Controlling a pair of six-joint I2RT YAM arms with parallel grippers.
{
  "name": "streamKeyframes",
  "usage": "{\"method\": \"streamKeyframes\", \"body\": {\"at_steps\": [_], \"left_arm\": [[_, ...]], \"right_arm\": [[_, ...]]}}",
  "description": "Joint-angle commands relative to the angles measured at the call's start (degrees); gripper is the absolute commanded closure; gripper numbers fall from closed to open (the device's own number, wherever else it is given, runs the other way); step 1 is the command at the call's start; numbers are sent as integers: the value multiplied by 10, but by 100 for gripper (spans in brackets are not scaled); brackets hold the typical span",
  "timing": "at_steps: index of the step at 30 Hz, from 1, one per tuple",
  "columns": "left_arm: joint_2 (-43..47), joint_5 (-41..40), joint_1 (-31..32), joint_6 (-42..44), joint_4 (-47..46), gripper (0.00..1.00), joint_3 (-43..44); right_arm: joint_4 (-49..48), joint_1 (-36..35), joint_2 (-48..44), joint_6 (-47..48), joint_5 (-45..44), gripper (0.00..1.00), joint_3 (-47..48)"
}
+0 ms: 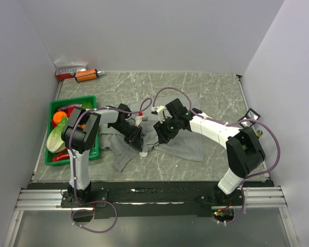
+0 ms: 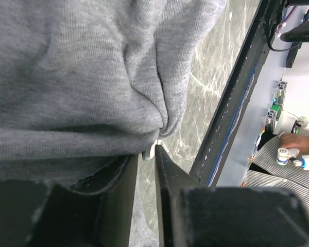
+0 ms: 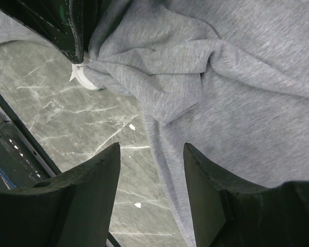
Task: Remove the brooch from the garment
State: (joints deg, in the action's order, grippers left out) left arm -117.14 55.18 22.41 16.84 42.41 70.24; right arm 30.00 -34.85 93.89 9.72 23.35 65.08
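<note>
Your left gripper (image 2: 146, 157) is around the brooch (image 2: 150, 150) at the near edge of the garment (image 2: 67, 77), jaws narrow. Your right gripper (image 3: 152, 170) is hovering wide, holding nothing; try pinning the garment just right of the brooch while pulling slowly.

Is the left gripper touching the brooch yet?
Touching. The right wrist view shows the left gripper fingertip pressed against the white brooch, at a bunched fold of the garment.

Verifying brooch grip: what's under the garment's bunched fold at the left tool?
The whitish brooch pokes out, between the left tool's still-open fingertips. Its fastening is hidden inside the fold of the garment.
</note>
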Motion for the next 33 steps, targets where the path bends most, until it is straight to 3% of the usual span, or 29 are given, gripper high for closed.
{"method": "streamKeyframes", "body": {"at_steps": [1, 8, 17, 21, 23, 25, 29, 31, 33], "left_arm": [[-6, 0, 11, 6, -13, 76, 8], [-9, 9, 21, -1, -28, 67, 3], [-25, 19, 31, -12, -41, 83, 4], [-27, 47, 31, -16, -33, 99, 10], [-13, 78, 25, -13, -22, 99, 8], [25, 103, 14, -3, -18, 99, -1], [74, 124, 4, 25, -5, 99, -7], [83, 134, -3, 22, -23, 99, -11], [77, 144, -4, -20, -72, 99, -17]], "right_arm": [[-13, 0, -13, 6, -5, 41, -13], [-13, 1, -13, 6, -1, 39, -19], [-14, 0, -11, 5, 1, 39, -16], [-13, 0, -11, 7, -1, 40, -14], [-4, 1, -20, 14, 5, 42, -5], [22, 14, -28, 19, 44, 43, 26], [67, 44, -23, -8, 143, 28, 89], [63, 59, -20, -57, 178, 31, 101], [56, 83, -15, -118, 227, 42, 95]]}}
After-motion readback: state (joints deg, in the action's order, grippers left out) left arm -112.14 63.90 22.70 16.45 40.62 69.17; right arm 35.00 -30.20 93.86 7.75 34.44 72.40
